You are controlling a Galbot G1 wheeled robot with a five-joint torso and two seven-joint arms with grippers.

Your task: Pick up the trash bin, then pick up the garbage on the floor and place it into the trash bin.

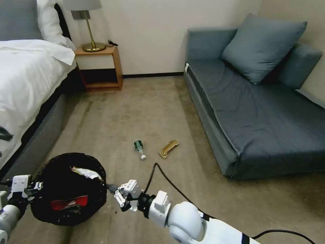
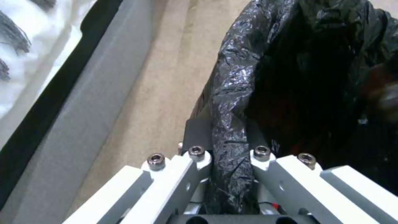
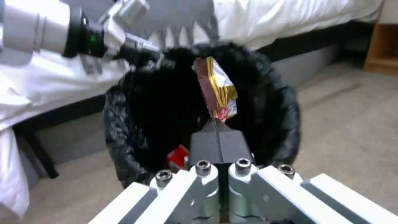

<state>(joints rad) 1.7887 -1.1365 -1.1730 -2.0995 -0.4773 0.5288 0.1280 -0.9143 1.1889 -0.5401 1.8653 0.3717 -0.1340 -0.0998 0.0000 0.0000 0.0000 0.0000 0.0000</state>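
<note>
The trash bin, lined with a crinkled black bag, hangs low at my left, and my left gripper is shut on its rim. My right gripper is shut on a yellow, red and white snack wrapper, holding it over the bin's opening. The wrapper sits just inside the far right rim. A red wrapper lies in the bottom of the bin. On the carpet ahead lie a small clear bottle with a green label and a crumpled brown paper wrapper.
A bed with white sheets runs along the left, with a wooden nightstand and lamp behind it. A grey sofa fills the right side. A black cable trails over my right arm. Open carpet lies between bed and sofa.
</note>
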